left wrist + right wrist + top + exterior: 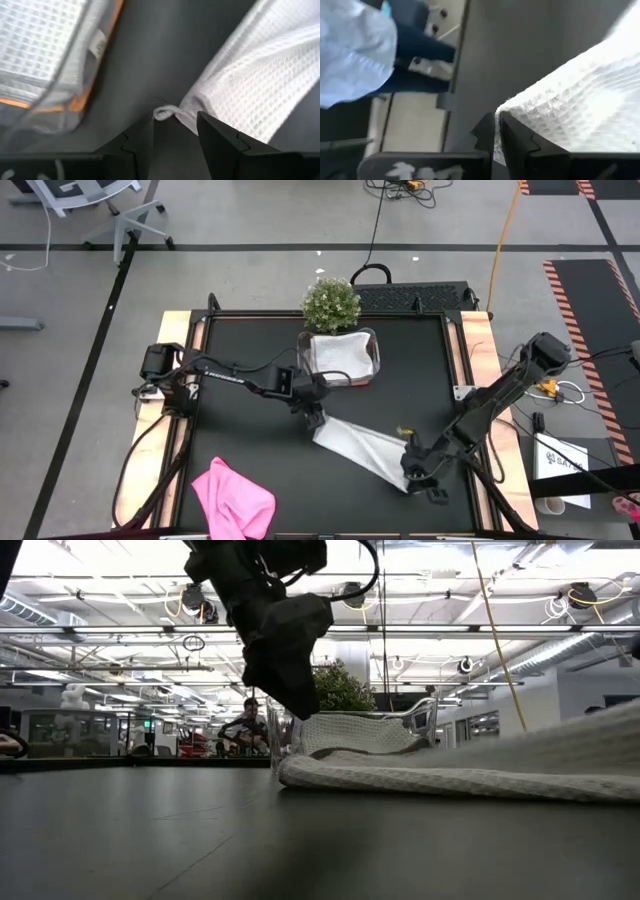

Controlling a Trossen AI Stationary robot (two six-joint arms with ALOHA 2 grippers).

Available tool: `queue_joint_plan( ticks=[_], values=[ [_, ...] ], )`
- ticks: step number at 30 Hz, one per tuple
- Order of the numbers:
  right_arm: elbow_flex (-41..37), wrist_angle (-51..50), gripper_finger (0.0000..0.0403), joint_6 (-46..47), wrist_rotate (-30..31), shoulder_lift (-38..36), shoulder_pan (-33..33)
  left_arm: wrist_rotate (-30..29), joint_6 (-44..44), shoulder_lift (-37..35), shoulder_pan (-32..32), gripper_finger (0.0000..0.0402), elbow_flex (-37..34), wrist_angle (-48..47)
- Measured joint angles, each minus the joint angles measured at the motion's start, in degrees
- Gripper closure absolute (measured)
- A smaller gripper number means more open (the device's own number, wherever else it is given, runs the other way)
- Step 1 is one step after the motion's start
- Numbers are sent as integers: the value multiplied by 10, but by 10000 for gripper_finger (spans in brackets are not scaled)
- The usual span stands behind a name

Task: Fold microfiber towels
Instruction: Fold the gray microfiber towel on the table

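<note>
While the right gripper (418, 476) is pinching the grey towel (362, 445), the left gripper (314, 418) is hovering spread beside it, near the tub (375, 355), plant (331, 303) and pink towel (235, 498).

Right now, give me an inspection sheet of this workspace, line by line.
Surface: black table, mostly bare.
Job's things: grey towel folded mid-table; pink towel crumpled at near edge; folded towels in clear tub.
Clutter: potted plant at far edge.
Grippers: left pincer open over grey towel's corner loop; right pincer pinching the opposite corner.
Cables: cords on floor.
Surroundings: office chair; seated person.
</note>
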Motion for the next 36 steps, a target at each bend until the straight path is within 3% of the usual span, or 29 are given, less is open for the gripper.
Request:
queue_joint_plan(
  ticks=[5,12,23,30,36],
  values=[
    [0,-52,379,-11,64,-40,0,-1,-2,0,5,250,0,6],
    [-1,-114,384,-29,82,-23,0,-1,-2,0,5,250,0,8],
    [0,-62,388,-55,51,41,26,-14,-1,0,5,250,0,18],
    [0,-57,398,-26,51,69,42,30,114,0,2,250,0,34],
    [0,-57,397,-11,51,69,42,34,137,6,-11,249,0,49]
  ],
)
